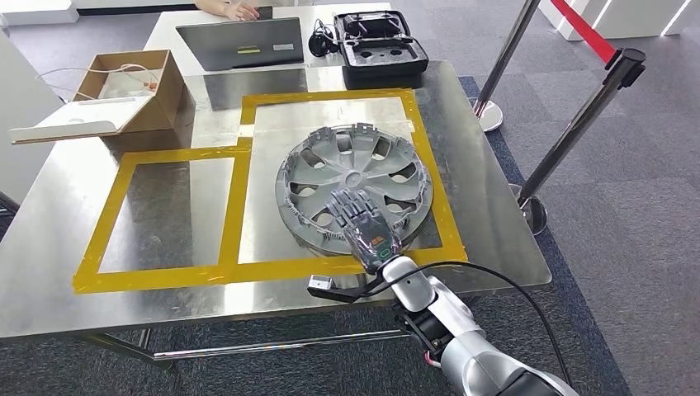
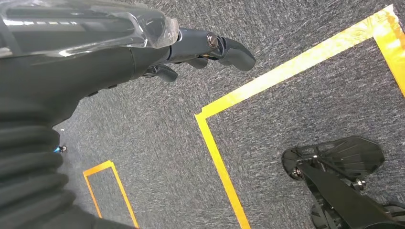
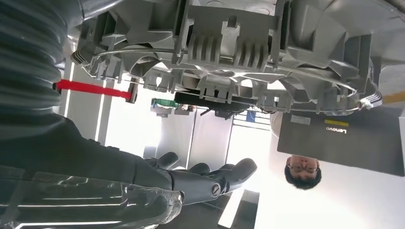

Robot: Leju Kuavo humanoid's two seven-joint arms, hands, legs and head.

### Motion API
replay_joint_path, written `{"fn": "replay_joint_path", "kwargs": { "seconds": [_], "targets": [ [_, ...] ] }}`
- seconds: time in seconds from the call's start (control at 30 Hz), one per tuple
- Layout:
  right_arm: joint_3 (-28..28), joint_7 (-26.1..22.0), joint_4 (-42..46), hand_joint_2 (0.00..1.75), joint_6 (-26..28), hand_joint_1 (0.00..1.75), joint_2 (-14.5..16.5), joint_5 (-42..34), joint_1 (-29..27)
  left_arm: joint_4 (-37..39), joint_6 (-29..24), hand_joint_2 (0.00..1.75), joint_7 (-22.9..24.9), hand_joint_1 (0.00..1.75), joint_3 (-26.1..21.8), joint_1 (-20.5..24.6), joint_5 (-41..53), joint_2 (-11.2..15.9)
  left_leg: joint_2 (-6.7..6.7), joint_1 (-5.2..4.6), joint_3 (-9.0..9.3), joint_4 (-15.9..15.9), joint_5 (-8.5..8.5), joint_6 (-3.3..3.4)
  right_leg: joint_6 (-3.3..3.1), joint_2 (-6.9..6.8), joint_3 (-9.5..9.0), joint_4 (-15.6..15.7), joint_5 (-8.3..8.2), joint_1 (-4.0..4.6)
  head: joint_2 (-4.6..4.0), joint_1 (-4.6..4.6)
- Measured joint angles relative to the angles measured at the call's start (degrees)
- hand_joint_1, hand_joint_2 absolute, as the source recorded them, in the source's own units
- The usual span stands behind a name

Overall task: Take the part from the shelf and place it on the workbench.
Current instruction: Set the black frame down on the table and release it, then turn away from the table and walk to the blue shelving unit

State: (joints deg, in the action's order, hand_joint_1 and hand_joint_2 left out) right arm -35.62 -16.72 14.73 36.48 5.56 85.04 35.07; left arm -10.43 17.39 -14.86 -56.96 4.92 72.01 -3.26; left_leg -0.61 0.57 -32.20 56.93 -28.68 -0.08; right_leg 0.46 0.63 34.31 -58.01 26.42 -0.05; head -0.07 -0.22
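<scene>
The part is a grey wheel cover [image 1: 347, 165]. It lies flat on the steel workbench [image 1: 487, 223], inside the right-hand square of yellow tape [image 1: 330, 99]. My right hand [image 1: 363, 223] hovers over its near rim, fingers stretched out and spread, gripping nothing. The right wrist view shows the ribbed rim of the wheel cover [image 3: 229, 43] close by, with a gap between it and the fingers [image 3: 229, 174] of my right hand [image 3: 191, 179]. My left hand [image 2: 191, 47] hangs over the carpet floor, fingers loosely extended and holding nothing.
A cardboard box [image 1: 132, 87] stands at the bench's far left corner. Beyond it are an open laptop [image 1: 239, 43] and a black case [image 1: 381, 45]. A person's hand [image 1: 235, 10] rests behind the laptop. Barrier posts [image 1: 578, 124] stand to the right of the bench.
</scene>
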Motion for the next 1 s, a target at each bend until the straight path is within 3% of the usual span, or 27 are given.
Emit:
{"fn": "replay_joint_path", "kwargs": {
  "seconds": [0.13,0.27,0.33,0.5,0.73,0.87,1.0],
  "targets": [
    [3.92,-5.5,3.71,1.75,3.03,0.0,0.22,-9.45,-1.28,0.0,-0.22,0.0,0.08,0.0,-0.06,-0.05,-0.58,-0.03,-0.01,0.0,0.0,0.0,0.0,0.0,0.0,-0.01,-0.03,0.0,0.0,0.0,0.0,0.01],
    [14.38,-17.95,11.96,1.75,3.57,0.0,2.47,-19.96,-4.17,0.0,-0.89,0.0,0.69,0.0,-0.2,-0.04,-0.73,-0.16,-0.01,0.0,0.01,0.0,0.0,0.0,0.0,-0.01,-0.02,0.0,0.0,0.0,0.0,0.01],
    [18.44,-21.56,16.11,1.75,3.68,0.0,3.78,-26.9,-5.47,0.0,-1.16,0.0,0.72,0.0,-0.26,-0.03,-0.84,-0.24,0.0,0.0,0.03,0.0,0.0,-0.01,0.0,-0.01,-0.02,0.0,0.01,0.0,0.0,0.01],
    [17.94,-23.15,30.58,1.75,3.73,0.0,4.16,-43.84,-10.76,0.0,-1.59,0.0,0.08,0.0,-0.69,0.01,-1.07,-0.32,0.02,0.0,0.07,-0.01,-0.03,-0.03,-0.01,0.02,-0.01,0.0,0.01,0.0,0.0,-0.01],
    [12.7,-23.33,55.61,1.75,3.73,0.0,0.84,-59.47,-19.9,0.0,-2.21,0.0,-0.76,0.0,-1.19,-0.04,-1.13,-0.27,-0.01,0.0,0.09,-0.01,-0.09,-0.08,-0.01,0.0,-0.03,0.02,0.05,0.0,0.0,-0.01],
    [12.44,-23.42,71.08,1.75,3.72,0.0,-0.45,-63.14,-25.52,0.0,-2.74,0.0,-0.83,0.0,-1.42,-0.22,-1.14,-0.26,0.03,0.0,0.1,-0.01,-0.17,-0.13,-0.02,0.04,-0.05,0.03,0.07,0.0,0.0,-0.01],
    [12.46,-23.43,79.65,1.75,3.69,0.0,-1.08,-63.03,-28.74,0.0,-3.03,0.0,-0.75,0.0,-1.59,-0.18,-1.29,-0.26,0.04,0.0,0.17,-0.01,-0.19,-0.14,-0.03,0.07,-0.09,0.04,0.08,0.0,0.0,0.0]
  ]
}}
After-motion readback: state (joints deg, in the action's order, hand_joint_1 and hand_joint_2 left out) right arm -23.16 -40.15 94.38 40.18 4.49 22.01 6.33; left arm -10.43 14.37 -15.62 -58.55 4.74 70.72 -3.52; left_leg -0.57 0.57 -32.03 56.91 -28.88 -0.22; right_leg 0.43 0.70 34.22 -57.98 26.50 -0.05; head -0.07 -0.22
